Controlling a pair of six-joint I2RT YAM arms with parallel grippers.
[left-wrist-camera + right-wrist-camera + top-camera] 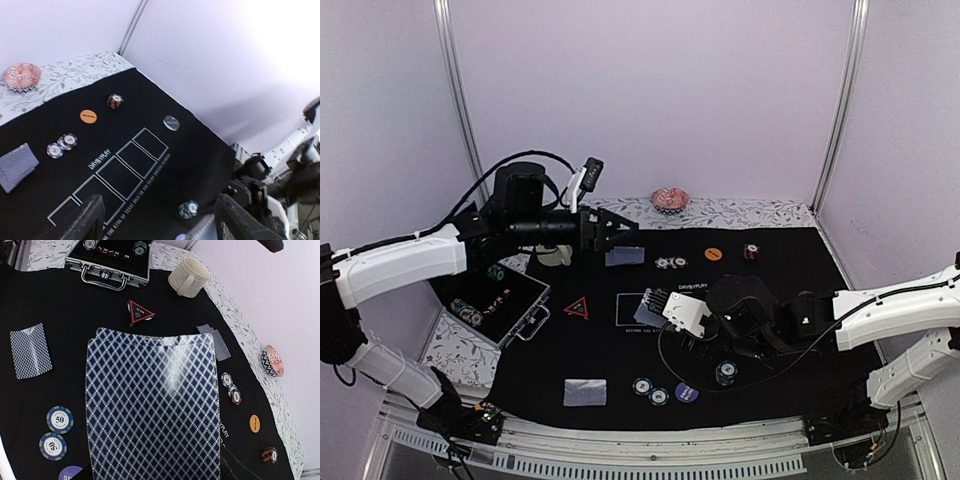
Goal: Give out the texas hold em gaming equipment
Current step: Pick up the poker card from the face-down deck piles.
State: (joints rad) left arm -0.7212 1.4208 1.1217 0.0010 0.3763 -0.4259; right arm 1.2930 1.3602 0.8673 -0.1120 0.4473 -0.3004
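Right end effector point(658, 303) is gripping the deck point(152, 405) above the mat point(780, 265), seemingly ready for dealing; left end effector point(157, 222) is hovering spread-jawed and empty beside the far cards point(625, 257).

blue diamond-patterned cards point(152, 405), orange button point(254, 423)

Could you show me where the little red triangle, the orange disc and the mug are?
red triangle point(139, 313): right wrist view, its black centre.
orange disc point(254, 423): right wrist view, middle of its face.
mug point(194, 278): right wrist view, middle of its side wall.
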